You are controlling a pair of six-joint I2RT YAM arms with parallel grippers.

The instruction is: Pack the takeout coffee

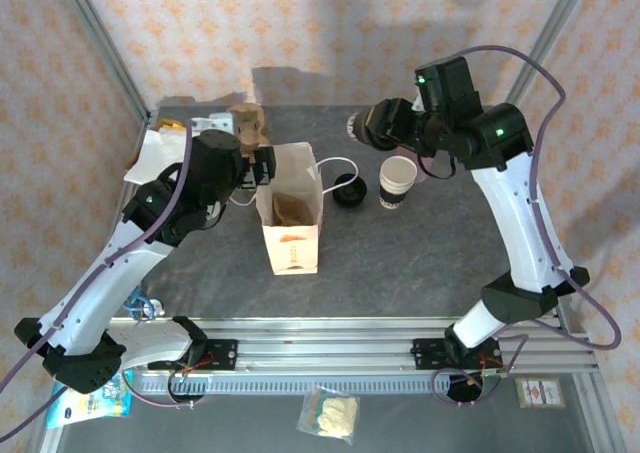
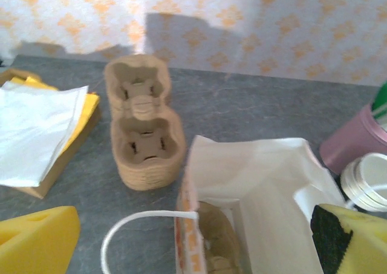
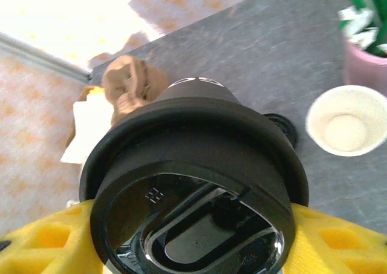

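The white paper cup [image 1: 397,183] with a dark lower band stands open and lidless on the grey table, right of the bag; its pale inside shows in the right wrist view [image 3: 346,129]. One black lid [image 1: 348,190] lies flat between the cup and the bag. My right gripper [image 1: 368,125] hangs above and behind the cup, shut on a dark cup with a black lid [image 3: 193,183] on it, held between its yellow fingers [image 3: 344,241]. My left gripper [image 2: 193,225] is open at the upright white paper bag's [image 1: 290,218] top left rim, with the bag's wall and handle between its fingers.
A stack of brown pulp cup trays [image 2: 144,120] stands behind the bag, with white napkins [image 2: 36,129] to its left. Something brown lies in the bag's bottom [image 2: 217,244]. The pink cup of straws [image 3: 366,50] stands just behind the white cup.
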